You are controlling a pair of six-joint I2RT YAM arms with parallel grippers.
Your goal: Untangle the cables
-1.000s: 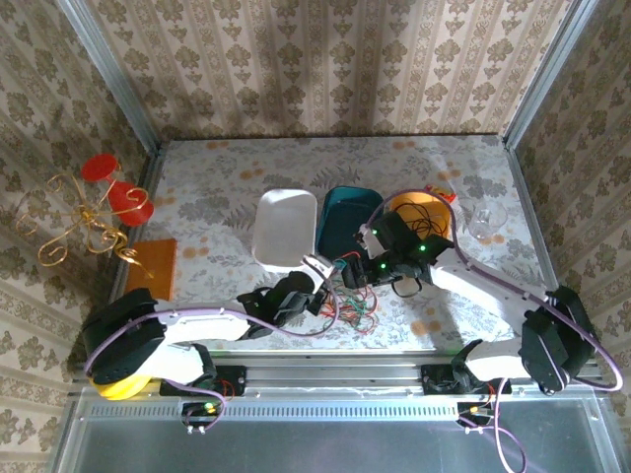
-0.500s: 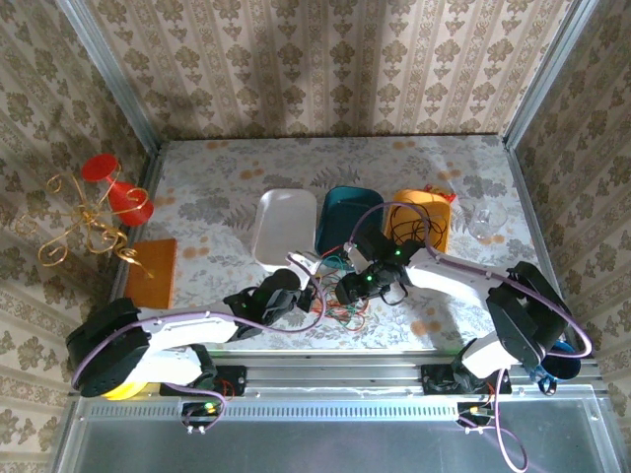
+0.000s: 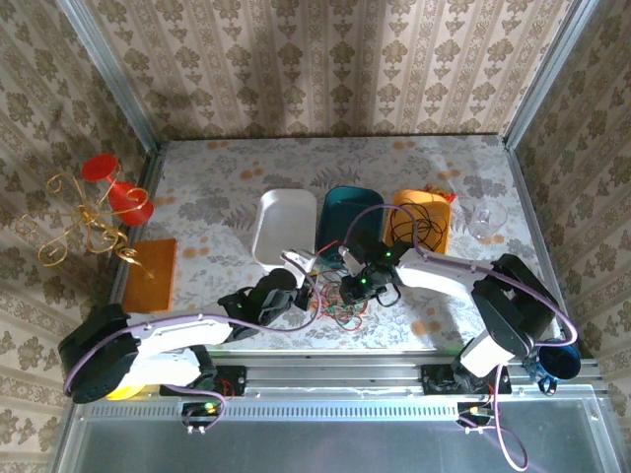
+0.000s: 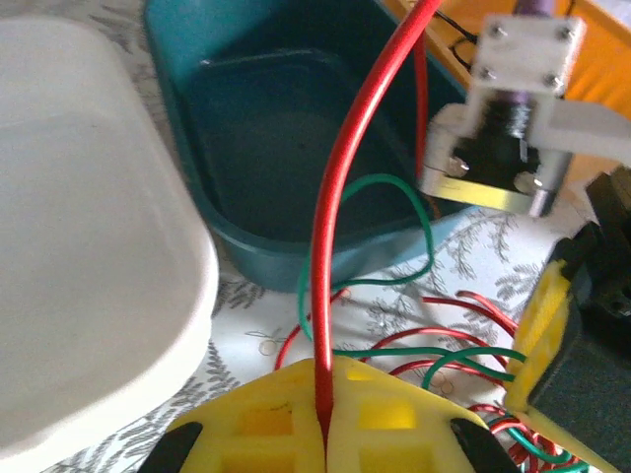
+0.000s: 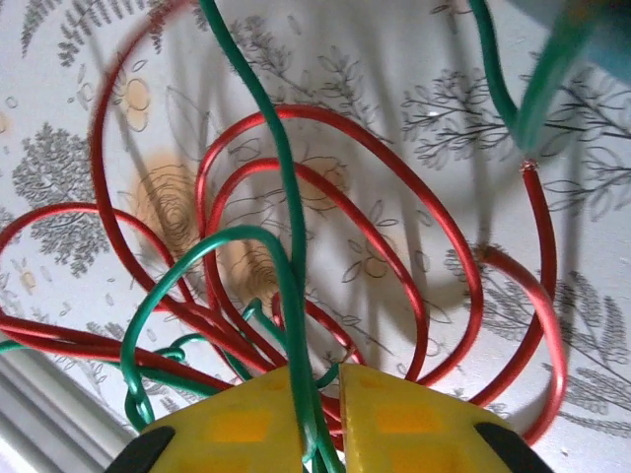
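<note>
- The cables (image 3: 340, 311) lie in a loose red and green heap on the table (image 3: 217, 197), at 6 o'clock from the teal bin (image 3: 340, 219) and near the front edge
- The left gripper (image 3: 306, 289) sits at 9 o'clock of the heap; in the left wrist view its yellow fingers (image 4: 385, 404) are pressed together on a red cable (image 4: 331, 236), which rises out of the seam between them toward 12 o'clock and arcs over the teal bin (image 4: 286, 138)
- Also in that view a green cable (image 4: 419, 232) loops against the bin's front wall, and more red and green strands lie on the table at 4 o'clock of the red one; the white tray (image 4: 79, 246) stands at 9 o'clock, just beside the bin
- The right gripper (image 3: 353, 290) is at 1 o'clock of the heap, close to the left gripper; in the right wrist view its yellow pads (image 5: 414, 419) stand nearly closed, pinching a green cable (image 5: 286, 227) that runs up toward 12 o'clock
- Around that strand, red loops (image 5: 394, 148) fan out flat on the flowered table, crossing one another and the green ones
- From above, the white tray (image 3: 284, 227) is at 9 o'clock of the teal bin and the orange bin (image 3: 432, 232) at 3 o'clock; dark loops of a black cable (image 3: 398, 229) lie over the orange bin
</note>
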